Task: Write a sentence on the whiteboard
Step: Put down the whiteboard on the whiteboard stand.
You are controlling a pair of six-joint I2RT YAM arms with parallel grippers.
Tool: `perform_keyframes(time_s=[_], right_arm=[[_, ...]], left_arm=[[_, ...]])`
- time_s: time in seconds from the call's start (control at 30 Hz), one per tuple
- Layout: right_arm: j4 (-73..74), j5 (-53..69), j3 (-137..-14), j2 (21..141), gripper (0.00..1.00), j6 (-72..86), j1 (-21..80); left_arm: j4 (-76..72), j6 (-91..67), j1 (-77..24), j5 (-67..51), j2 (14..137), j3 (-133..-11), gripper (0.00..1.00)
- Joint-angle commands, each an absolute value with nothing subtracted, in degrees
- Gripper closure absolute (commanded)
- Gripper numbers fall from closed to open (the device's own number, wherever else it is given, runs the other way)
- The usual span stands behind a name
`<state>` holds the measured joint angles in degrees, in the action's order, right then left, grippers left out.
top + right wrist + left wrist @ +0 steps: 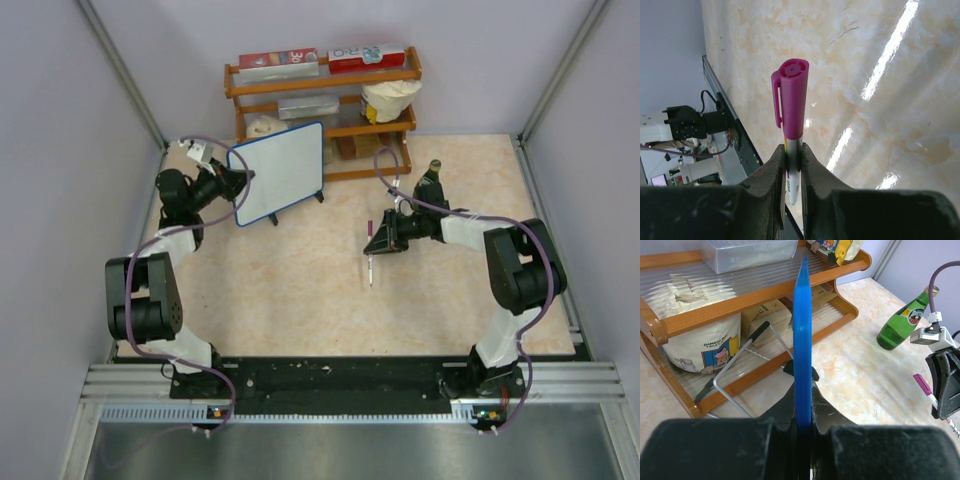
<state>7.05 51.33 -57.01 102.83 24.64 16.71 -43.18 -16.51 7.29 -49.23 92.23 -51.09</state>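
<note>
The whiteboard [278, 172], white with a thin blue frame and small black feet, stands tilted at the back left in front of the shelf. My left gripper [242, 178] is shut on its left edge. In the left wrist view the blue frame [802, 325] runs edge-on out of the shut gripper [803, 392]. My right gripper [380, 240] is at mid table, shut on a marker [371, 266]. In the right wrist view the marker [793, 95] has a magenta cap and a white barrel, clamped between the fingers [774, 170]. The cap is on.
A wooden shelf rack [322, 85] stands at the back with boxes, a tray and toilet-paper packs [707, 347]. A green bottle [432, 180] stands to its right, near the right arm; it also shows in the left wrist view [902, 320]. Walls close in the left and right sides.
</note>
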Motion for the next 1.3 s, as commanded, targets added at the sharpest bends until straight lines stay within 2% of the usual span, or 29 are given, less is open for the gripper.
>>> perform_keyframes(time_s=[0.0,0.47,0.67,0.93,1.27], right_arm=[[4.9,52.8,-57.4,102.0,1.00,24.7,16.9],[4.6,52.7,-57.0,100.8,1.00,24.7,17.0],[4.4,52.6,-56.4,100.1,1.00,24.8,17.0],[4.4,52.6,-56.2,99.2,1.00,25.0,17.0],[5.0,52.8,-55.5,96.2,1.00,25.3,17.0]], left_arm=[[-39.3,-13.5,8.0,-46.6,89.2,-49.7,1.00],[-35.2,-18.4,2.6,-48.5,84.3,-47.4,1.00],[-43.2,-26.6,1.1,-49.1,84.1,-43.8,1.00],[-32.8,-20.0,-5.2,-45.9,80.0,-41.6,1.00],[-30.1,-21.1,-10.1,-42.1,73.8,-36.4,1.00]])
